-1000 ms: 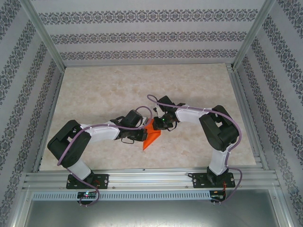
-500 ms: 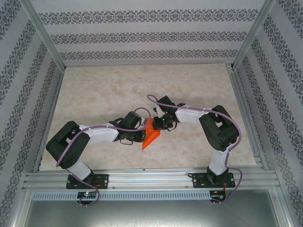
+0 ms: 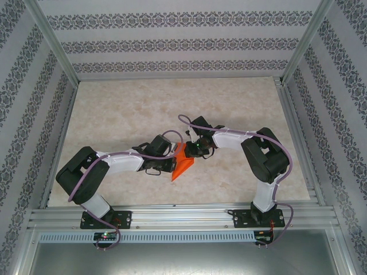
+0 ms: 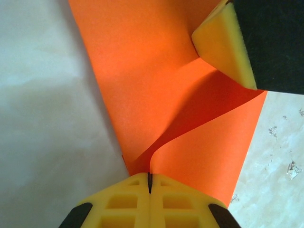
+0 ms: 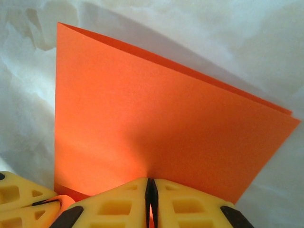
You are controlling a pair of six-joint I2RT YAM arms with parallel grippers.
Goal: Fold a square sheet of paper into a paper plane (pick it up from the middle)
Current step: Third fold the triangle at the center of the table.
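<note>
**Pinched from one side**

Grips the square sheet of paper (image 5: 156, 123) with the left claw (image 4: 149, 179), yellow fingers (image 4: 118, 204) pressed together on a curled flap right at the fingertips. Keeps the right claw at the same sheet as well, pads (image 5: 190, 206) slightly open at the near edge with a small gap between them. Stands folded double ahead of the right claw, with two layers showing along the far edge and the fold corner up and to the left. Spreads as a broad orange face ahead of the left claw, with one flap bending back down into the fingertips. Presses against a yellow pad (image 4: 221, 45) of the right claw, ahead and to the right of the left claw. Sits between the two claws over the pale marbled desk (image 3: 126, 109), its narrow point toward the arm bases. Cannot tell whether touching the desk or lifted off it.
</note>
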